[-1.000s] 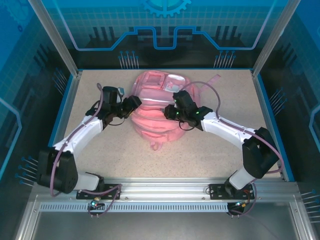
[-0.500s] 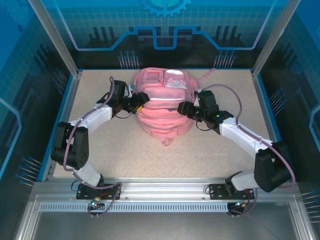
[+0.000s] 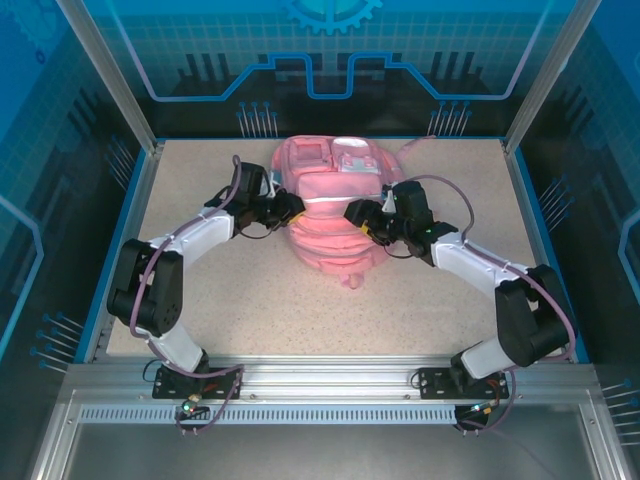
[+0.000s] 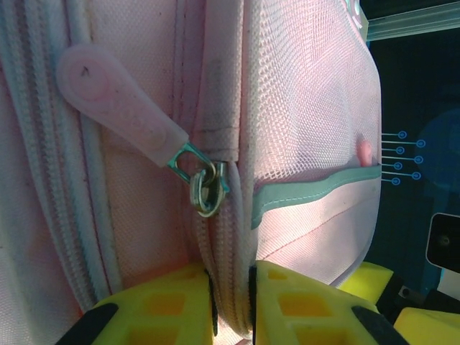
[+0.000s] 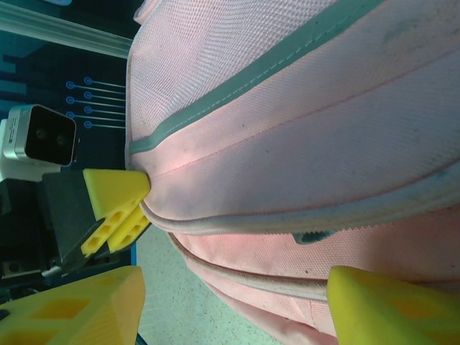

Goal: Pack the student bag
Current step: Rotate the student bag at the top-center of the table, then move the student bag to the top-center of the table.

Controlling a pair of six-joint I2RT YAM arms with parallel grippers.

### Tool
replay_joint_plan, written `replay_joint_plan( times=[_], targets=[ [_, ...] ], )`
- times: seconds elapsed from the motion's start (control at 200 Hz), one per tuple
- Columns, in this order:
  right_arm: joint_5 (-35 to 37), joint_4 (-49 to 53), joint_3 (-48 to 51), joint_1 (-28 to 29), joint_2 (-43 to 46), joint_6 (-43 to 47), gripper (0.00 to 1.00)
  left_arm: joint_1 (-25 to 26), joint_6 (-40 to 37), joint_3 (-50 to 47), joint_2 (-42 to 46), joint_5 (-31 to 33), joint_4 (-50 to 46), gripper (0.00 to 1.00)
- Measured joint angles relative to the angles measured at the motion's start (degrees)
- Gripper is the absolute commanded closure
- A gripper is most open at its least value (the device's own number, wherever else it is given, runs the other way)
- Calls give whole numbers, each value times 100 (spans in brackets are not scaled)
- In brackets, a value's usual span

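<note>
The student bag [image 3: 330,215], a soft pink backpack, lies at the back middle of the table between both arms. My left gripper [image 3: 290,210] is at its left side. In the left wrist view the yellow fingertips [image 4: 172,305] are shut on the bag's pale zip seam [image 4: 228,251], just below a metal zip ring [image 4: 203,188] with a pink rubber pull tab [image 4: 118,100]. My right gripper [image 3: 358,215] is at the bag's right side, open. Its fingers [image 5: 72,309] stand wide apart with the bag's pink folds [image 5: 302,180] in front of them. The left gripper [image 5: 115,208] shows there pinching the bag's far edge.
The speckled table [image 3: 200,290] has a blue rim and metal frame posts [image 3: 120,80] at its back corners. A pink strap [image 3: 415,148] trails from the bag toward the back right. Bare table lies in front of the bag and along both sides.
The left gripper has shut on the bag's zip seam and the right gripper has opened. Both arms moved a little to the right, and the bag shifted between them.
</note>
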State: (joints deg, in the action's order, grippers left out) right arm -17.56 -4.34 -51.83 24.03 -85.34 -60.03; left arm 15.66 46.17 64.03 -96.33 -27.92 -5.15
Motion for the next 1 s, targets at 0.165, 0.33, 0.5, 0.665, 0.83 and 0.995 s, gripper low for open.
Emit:
replay_joint_plan(
  times=[0.165, 0.33, 0.5, 0.665, 0.83, 0.995],
  targets=[
    [48, -236, -55, -11, -223, -144, 35, 72, 42, 0, 2, 0, 52, 82],
    [11, -625, -136, -11, -470, -293, 40, 125, 46, -2, 2, 2, 98, 83],
    [-59, -957, -236, -26, -726, -428, 42, 184, 133, -50, 2, 2, 225, 74],
    [-103, -1010, -254, -129, -745, -442, 56, 251, -66, -68, 116, -2, 131, 51],
    [-155, -852, -170, -330, -538, -476, 80, 140, -651, -87, 667, 105, -367, 35],
    [-280, -717, -68, -573, -404, -643, 90, 31, -1554, -85, 964, 372, -754, 32]
  ],
)
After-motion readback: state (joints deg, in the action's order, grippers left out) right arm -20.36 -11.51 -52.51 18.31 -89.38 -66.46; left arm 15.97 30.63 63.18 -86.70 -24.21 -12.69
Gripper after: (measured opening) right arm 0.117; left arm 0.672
